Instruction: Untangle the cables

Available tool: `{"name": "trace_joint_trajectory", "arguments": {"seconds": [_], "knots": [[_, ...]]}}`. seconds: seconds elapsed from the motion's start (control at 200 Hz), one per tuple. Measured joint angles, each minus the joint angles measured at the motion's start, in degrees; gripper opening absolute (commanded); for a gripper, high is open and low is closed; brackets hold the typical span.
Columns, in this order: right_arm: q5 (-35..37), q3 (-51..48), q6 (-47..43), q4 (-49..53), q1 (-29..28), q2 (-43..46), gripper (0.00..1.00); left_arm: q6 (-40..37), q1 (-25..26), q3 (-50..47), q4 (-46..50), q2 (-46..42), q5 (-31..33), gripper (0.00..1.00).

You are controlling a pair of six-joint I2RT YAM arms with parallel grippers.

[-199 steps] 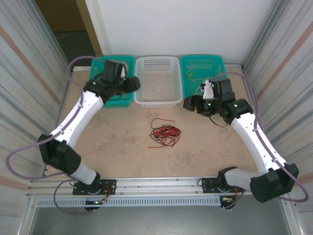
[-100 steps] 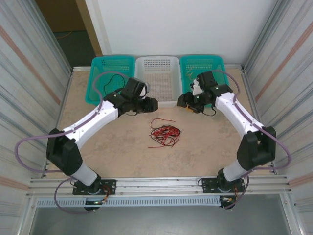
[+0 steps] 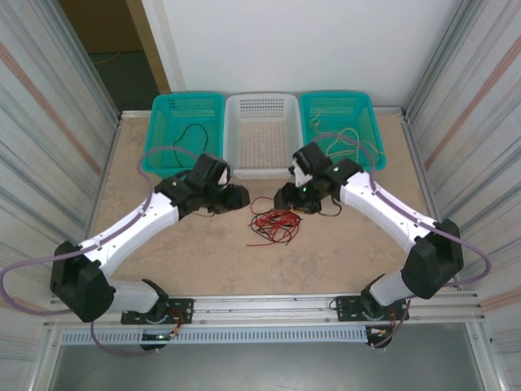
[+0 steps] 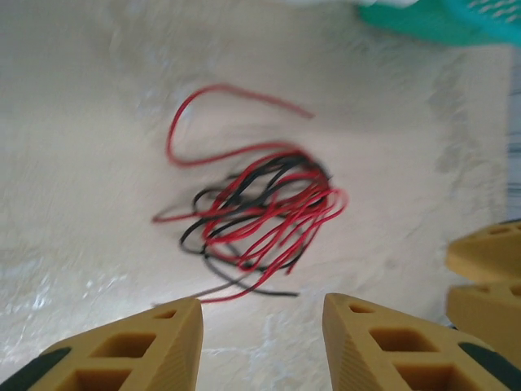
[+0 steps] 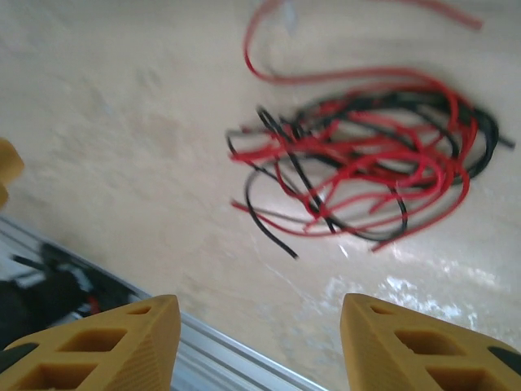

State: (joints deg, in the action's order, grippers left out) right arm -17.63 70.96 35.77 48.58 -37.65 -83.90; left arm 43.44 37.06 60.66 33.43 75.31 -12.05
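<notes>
A tangle of red and black cables (image 3: 274,221) lies on the beige table, in the middle. One red loop strays out toward the baskets. My left gripper (image 3: 241,197) hovers just left of and behind the pile, jaws open with nothing between them. In the left wrist view the cables (image 4: 260,204) lie ahead of the open left gripper (image 4: 262,314). My right gripper (image 3: 283,200) hangs close above the pile's far right edge, also open. The right wrist view has the cables (image 5: 366,163) up and right of the open right gripper (image 5: 259,314), untouched.
Three baskets stand along the back: a teal basket (image 3: 189,96) holding a black cable (image 3: 193,130), a white basket (image 3: 262,97), and a teal basket (image 3: 335,95) with a pale yellow cable (image 3: 348,140). Metal walls flank the table; a rail (image 3: 269,303) runs along the front.
Both arms have swung from the teal baskets in toward the central tangle. Their grippers now nearly face each other above it, jaws a little narrower.
</notes>
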Motion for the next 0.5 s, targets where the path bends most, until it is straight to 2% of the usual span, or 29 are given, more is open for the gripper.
{"name": "trace_joint_trajectory", "arguments": {"seconds": [0.205, 0.361, 0.501], "knots": [[3.1, -3.5, 0.0, -2.1, -8.0, -3.3, 0.54, 1.7, 0.5, -3.5, -0.7, -5.4, 0.7, 0.45], [6.6, 1.7, -1.4, -1.0, -12.7, -12.7, 0.50, 2.6, 2.0, -4.5, -0.7, -12.2, 1.1, 0.47], [8.7, 5.3, -2.9, -1.0, -13.8, -18.3, 0.51, 3.2, 2.0, -6.4, -0.4, -14.7, 1.8, 0.48]]}}
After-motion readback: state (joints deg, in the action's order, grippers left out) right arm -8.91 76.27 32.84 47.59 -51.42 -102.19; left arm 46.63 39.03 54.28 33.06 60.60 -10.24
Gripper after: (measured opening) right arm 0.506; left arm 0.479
